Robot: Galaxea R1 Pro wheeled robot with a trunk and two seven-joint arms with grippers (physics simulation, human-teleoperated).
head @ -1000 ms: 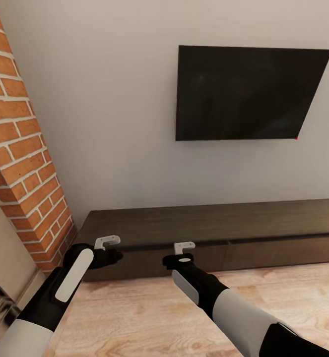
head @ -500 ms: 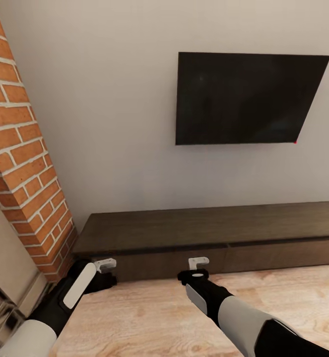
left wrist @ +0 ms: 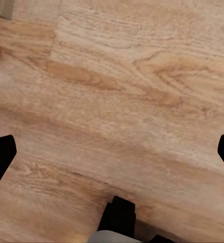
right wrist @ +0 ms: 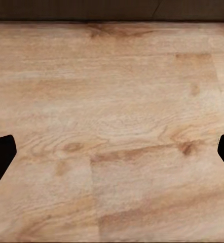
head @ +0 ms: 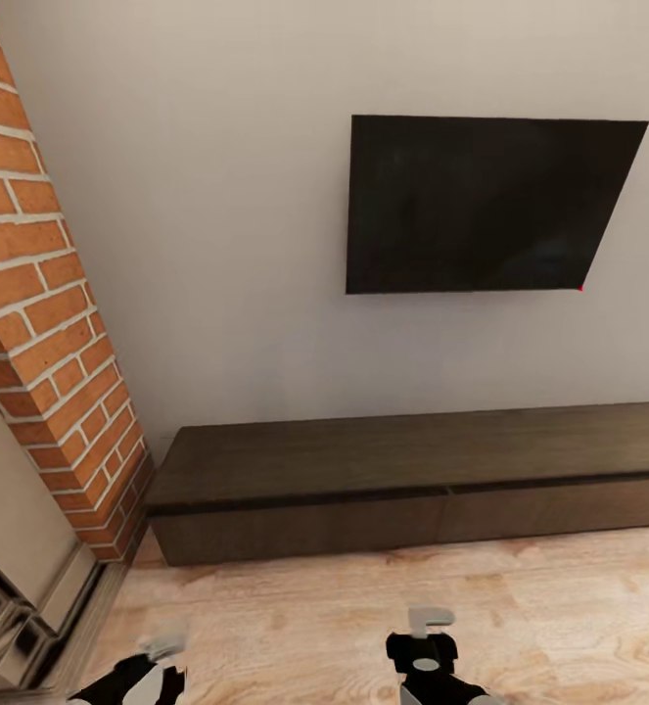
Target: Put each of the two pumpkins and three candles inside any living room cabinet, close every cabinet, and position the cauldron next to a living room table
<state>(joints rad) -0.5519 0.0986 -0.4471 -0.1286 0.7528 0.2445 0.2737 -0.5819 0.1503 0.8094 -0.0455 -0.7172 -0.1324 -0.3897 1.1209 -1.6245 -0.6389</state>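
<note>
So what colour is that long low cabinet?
Dark brown wood, clearest in the head view: cabinet.

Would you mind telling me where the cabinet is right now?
In the head view, the cabinet sits low against the grey wall, directly under the TV, its left end beside the brick column.

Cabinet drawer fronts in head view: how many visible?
2. Left drawer front runs from the cabinet's brick-side end to mid-length; right drawer front continues to the frame edge. More may lie beyond.
</note>
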